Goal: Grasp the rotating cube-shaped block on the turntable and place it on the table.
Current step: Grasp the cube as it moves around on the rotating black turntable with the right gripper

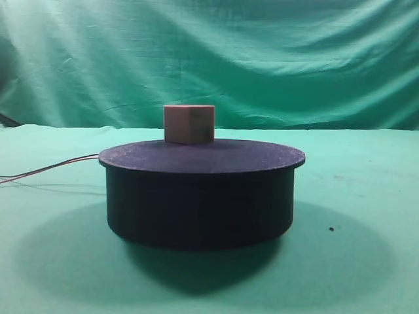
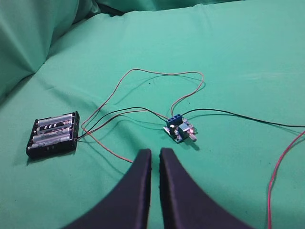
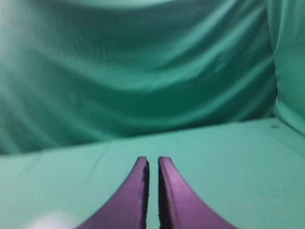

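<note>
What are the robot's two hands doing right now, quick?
Left gripper: closed, fingers nearly touching, holding nothing.
Right gripper: closed, holding nothing.

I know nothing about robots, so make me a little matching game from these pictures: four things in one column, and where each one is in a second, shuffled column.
Things:
1. cube-shaped block
2. turntable
3. battery holder
4. left tool

Places:
A. on the green table, casting a wide shadow
B. lying left of the small circuit board, wired to it
C. hovering just in front of the circuit board, fingers nearly together
D. on top of the black disc, toward its far edge

Pairs: 1-D, 2-A, 3-B, 4-C
</note>
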Available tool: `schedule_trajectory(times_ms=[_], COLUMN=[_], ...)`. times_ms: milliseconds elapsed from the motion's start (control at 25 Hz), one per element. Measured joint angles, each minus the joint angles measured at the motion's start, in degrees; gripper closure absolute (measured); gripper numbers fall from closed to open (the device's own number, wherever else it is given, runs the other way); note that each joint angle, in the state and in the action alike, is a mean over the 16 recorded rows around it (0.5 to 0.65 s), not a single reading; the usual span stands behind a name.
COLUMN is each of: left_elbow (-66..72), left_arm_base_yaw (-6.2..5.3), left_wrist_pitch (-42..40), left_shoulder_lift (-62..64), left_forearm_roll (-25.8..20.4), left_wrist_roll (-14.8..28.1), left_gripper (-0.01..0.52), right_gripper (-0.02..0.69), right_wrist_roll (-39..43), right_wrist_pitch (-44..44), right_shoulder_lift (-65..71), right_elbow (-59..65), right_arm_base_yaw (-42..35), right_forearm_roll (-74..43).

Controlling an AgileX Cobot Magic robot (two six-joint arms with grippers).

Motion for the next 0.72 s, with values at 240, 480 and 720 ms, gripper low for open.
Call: schedule_trajectory(times_ms=[240,480,720], left_elbow=[0.0,0.0,0.0], left_arm_base_yaw=[0.0,0.0,0.0], left_wrist_pitch=[0.0,0.0,0.0], left_shoulder_lift=[0.0,0.0,0.0], left_forearm_roll=[0.0,0.0,0.0], left_wrist_roll=[0.0,0.0,0.0], left_gripper=[0.514,0.514,0.514], right_gripper=[0.617,0.617,0.617], right_wrist_roll=[-0.3,-1.8,-3.2], right_wrist_pitch=[2.6,17.4,30.3], right_shoulder_lift=[5.6,16.1,26.7], right_elbow=[-8.1,-17.5,-23.3], right_arm_base_yaw=[0.0,0.1,0.9], right_forearm_roll=[2.7,1.5,0.9])
